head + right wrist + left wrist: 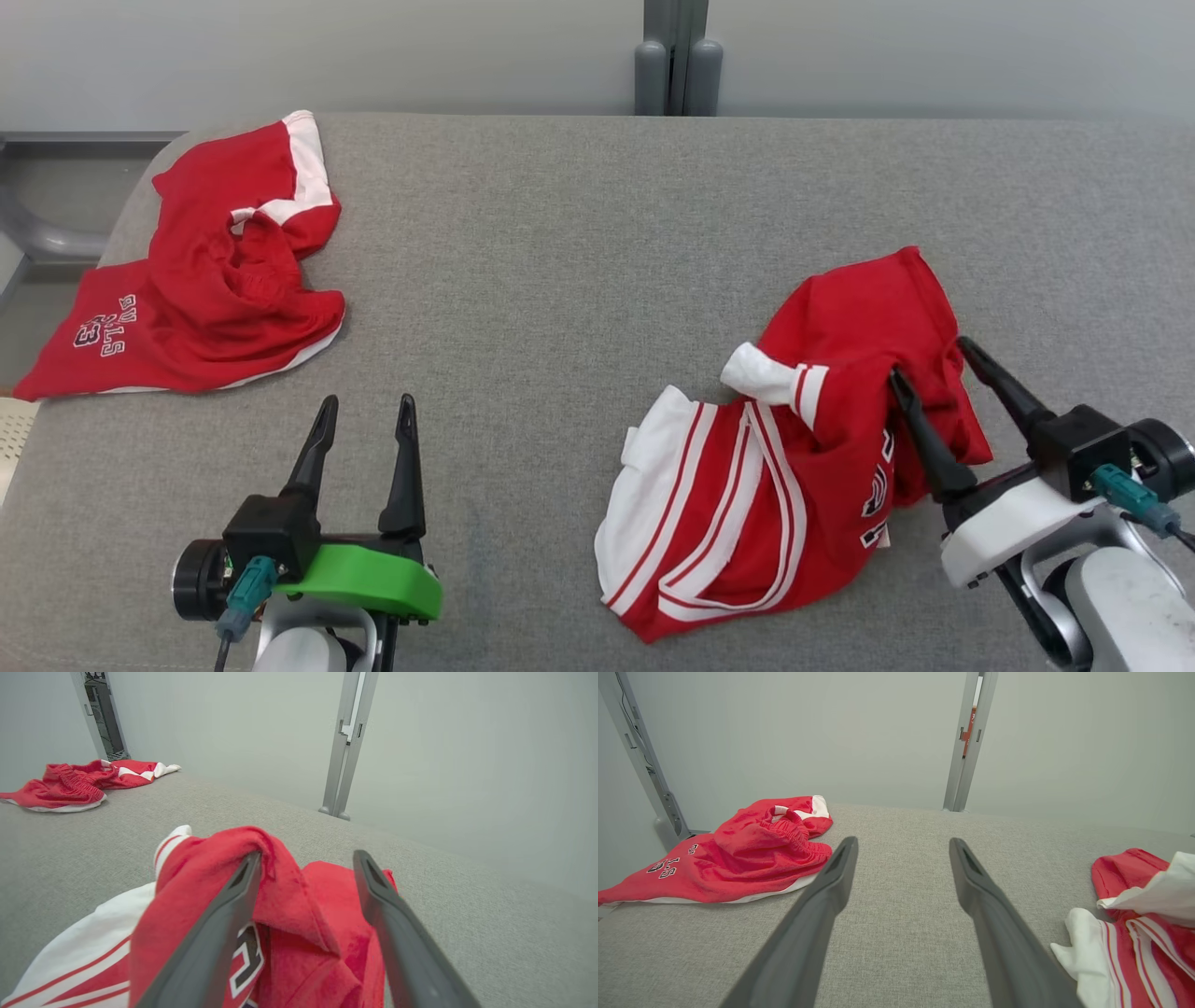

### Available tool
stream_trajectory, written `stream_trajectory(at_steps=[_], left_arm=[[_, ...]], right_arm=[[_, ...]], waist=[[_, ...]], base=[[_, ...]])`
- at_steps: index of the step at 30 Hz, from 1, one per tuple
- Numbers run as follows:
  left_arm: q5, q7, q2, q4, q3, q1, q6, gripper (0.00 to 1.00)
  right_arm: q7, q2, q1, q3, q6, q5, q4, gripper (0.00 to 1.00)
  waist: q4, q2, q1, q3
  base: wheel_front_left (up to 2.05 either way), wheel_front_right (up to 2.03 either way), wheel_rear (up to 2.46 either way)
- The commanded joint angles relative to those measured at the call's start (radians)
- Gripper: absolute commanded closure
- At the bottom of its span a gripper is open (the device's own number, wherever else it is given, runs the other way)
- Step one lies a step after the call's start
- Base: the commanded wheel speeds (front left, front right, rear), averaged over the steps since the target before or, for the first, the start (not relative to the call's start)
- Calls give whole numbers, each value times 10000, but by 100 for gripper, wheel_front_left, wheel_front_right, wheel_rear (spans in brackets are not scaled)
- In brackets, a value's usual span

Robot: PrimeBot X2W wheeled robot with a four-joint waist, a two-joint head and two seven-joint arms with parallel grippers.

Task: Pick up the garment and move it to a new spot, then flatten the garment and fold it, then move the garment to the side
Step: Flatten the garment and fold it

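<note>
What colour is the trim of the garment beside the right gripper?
White with red stripes, on a red garment. The head view shows it best.

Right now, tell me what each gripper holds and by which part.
Nothing is held. The right gripper stands open, a raised fold of the red jersey draped against one finger, unclamped. The left gripper is open too.
</note>
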Motion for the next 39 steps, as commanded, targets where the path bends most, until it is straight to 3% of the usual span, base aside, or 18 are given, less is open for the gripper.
stream_trajectory(at_steps=[1, 12, 20, 28, 39], left_arm=[[119, -8, 16, -11, 30, -155, -37, 0], [72, -8, 16, -24, 75, -82, 32, 0], [106, -8, 16, -72, 19, -177, 8, 0], [35, -8, 16, -147, -186, -408, 63, 0], [-260, -8, 16, -200, -578, -737, 282, 0]], right_arm=[[-27, -68, -195, -140, -18, -94, 20, 0], [29, -57, -306, -483, -18, 204, -85, 0], [326, -319, -1046, -722, -18, 137, 577, 0], [639, -344, -2576, -427, -18, -28, 2407, 0], [339, -247, -4109, -72, -18, 307, 6353, 0]], waist=[[48, -1, 0, 33], [130, -1, 0, 20], [81, -1, 0, 102], [234, -1, 0, 582], [635, -1, 0, 1161]], base=[[0, 0, 0], [0, 0, 0], [0, 0, 0], [0, 0, 0], [0, 0, 0]])
